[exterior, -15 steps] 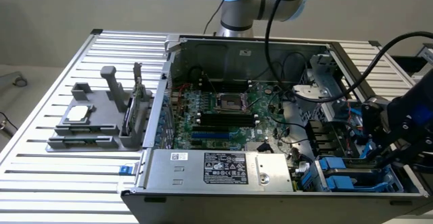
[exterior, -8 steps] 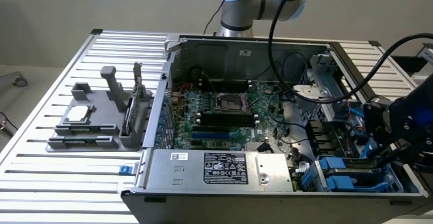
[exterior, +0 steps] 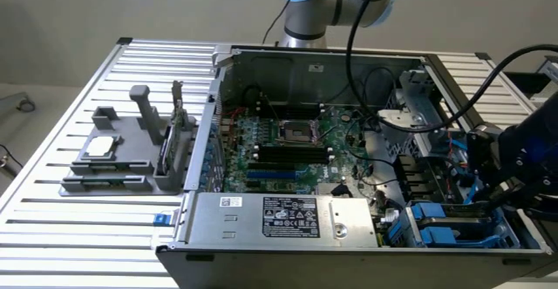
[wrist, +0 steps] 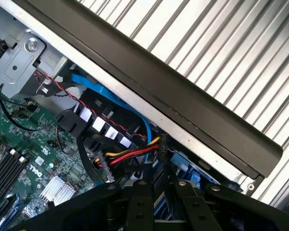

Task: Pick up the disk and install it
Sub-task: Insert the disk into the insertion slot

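In the wrist view, the disk [wrist: 159,196] shows edge-on as a thin dark strip with blue along its sides, clamped between my two black fingers [wrist: 140,192]. My gripper [wrist: 160,185] is shut on it. In the exterior view, the gripper [exterior: 508,194] hangs at the right end of the open computer case, just above the drive bay with blue plastic carriers [exterior: 440,229]. The gripper's body hides most of the disk there.
The case's black side wall [wrist: 192,101] runs close beside the gripper. Red, yellow and blue cables [wrist: 132,153] lie near the bay. The power supply [exterior: 288,217] and motherboard [exterior: 288,142] fill the case. A grey fixture [exterior: 122,165] on the exterior view's left holds a small chip [exterior: 98,146] and an upright card [exterior: 179,129].
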### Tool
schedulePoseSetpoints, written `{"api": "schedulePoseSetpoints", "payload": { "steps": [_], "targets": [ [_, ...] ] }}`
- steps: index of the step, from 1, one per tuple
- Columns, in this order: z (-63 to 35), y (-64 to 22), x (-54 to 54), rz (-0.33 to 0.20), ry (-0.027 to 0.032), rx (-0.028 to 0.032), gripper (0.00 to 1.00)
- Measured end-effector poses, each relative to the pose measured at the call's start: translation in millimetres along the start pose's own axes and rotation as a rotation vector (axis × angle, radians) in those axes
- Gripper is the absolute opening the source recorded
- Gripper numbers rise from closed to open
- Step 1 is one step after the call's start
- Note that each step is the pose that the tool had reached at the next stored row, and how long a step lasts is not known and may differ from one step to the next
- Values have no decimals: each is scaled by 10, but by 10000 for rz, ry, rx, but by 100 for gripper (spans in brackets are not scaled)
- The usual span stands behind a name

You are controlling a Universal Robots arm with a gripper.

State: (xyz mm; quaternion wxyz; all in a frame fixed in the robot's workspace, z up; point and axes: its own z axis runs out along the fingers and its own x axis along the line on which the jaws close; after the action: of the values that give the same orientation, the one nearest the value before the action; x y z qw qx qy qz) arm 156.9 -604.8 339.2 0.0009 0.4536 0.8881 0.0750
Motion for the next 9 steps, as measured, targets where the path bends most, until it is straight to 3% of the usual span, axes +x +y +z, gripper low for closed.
{"api": "schedulePoseSetpoints", "payload": {
  "steps": [9],
  "targets": [
    [22, 89, 44, 121, -22, -5, 23]
  ]
}}
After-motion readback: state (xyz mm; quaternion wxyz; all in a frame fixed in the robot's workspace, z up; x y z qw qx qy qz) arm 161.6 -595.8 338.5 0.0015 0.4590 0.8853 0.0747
